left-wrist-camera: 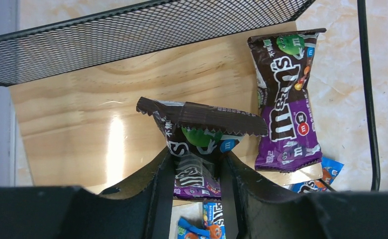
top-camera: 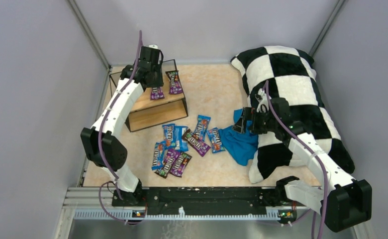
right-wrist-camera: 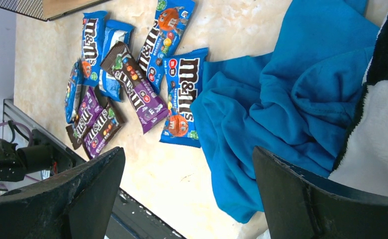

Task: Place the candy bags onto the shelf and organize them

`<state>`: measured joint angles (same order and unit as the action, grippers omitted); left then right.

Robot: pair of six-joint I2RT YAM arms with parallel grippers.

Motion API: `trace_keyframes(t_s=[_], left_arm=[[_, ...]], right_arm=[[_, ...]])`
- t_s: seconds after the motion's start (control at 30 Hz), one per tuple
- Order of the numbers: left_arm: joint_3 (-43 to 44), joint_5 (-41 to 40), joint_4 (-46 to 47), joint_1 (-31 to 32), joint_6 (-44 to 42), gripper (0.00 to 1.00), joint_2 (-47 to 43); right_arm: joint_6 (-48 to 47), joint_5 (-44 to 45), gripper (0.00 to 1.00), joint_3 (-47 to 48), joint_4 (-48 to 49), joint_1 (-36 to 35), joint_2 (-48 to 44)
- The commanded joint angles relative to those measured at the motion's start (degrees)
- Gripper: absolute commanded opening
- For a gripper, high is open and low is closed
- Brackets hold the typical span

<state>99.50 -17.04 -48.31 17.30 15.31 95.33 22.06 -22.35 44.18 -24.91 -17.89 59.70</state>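
1. The left gripper (left-wrist-camera: 194, 167) is clamped on a brown-and-purple M&M's packet (left-wrist-camera: 198, 130). Its black fingers (left-wrist-camera: 163, 184) pinch the packet's lower half and hide the lower print.
2. The packet's crimped top end sticks out over the top board of the shelf (left-wrist-camera: 77, 114). Whether it touches the wood cannot be told. From above, the left gripper (top-camera: 152, 74) covers most of the packet (top-camera: 156, 92).
3. A second packet (left-wrist-camera: 284, 97) of the same colours lies flat on that board, just beside the held one, and one end overhangs the board's edge. It also shows in the top view (top-camera: 174, 82).
4. A black mesh panel (left-wrist-camera: 132, 35) rims the board. The shelf's lower tier (top-camera: 154, 117) is plainly visible in the top view.
5. The right gripper (right-wrist-camera: 187, 154) is spread wide with nothing between its fingers. It hangs over the edge of a blue cloth (right-wrist-camera: 281, 94), and in the top view (top-camera: 246, 122) it is over the cloth (top-camera: 242, 144).
6. Eight loose packets (top-camera: 182, 144) lie on the table (top-camera: 212, 89) between shelf and cloth, several overlapping. One blue packet (right-wrist-camera: 182, 99) touches the cloth, and another (right-wrist-camera: 73, 89) shows only as a sliver.
7. A checkered pillow (top-camera: 291, 79) lies to the right of the cloth, cut off in the right wrist view (right-wrist-camera: 376, 124).
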Motion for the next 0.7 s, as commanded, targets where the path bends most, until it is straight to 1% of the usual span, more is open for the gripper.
trace_keyframes(t_s=[0.0, 0.13, 0.2, 0.3, 0.47, 0.57, 0.67], left_arm=[[3.7, 2.2, 1.5, 0.0, 2.1, 0.41, 1.1], [4.3, 1.3, 1.1, -0.1, 4.4, 0.36, 2.9], [5.1, 1.5, 0.8, -0.1, 5.0, 0.35, 4.1], [6.8, 1.1, -0.3, -0.1, 5.3, 0.36, 5.9], [7.1, 1.7, 0.2, -0.1, 5.3, 0.37, 6.9], [7.2, 1.3, 0.1, -0.2, 5.1, 0.4, 7.1], [7.3, 1.3, 0.1, -0.2, 4.9, 0.45, 7.3]], right_arm=[[-0.9, 0.0, 0.99, 0.5, 2.0, -0.5, 0.0], [-1.0, -0.2, 0.99, 0.3, 2.5, -0.5, 0.4], [-0.9, -0.2, 0.99, 0.3, 2.7, -0.5, 0.6], [-1.0, -0.2, 0.99, 0.4, 2.8, -0.5, 0.7], [-1.0, -0.1, 0.99, 0.2, 2.9, -0.5, 0.6], [-1.2, 0.0, 0.99, 0.2, 2.8, -0.5, 0.8], [-1.2, 0.1, 0.99, 0.0, 3.1, -0.5, 0.9]])
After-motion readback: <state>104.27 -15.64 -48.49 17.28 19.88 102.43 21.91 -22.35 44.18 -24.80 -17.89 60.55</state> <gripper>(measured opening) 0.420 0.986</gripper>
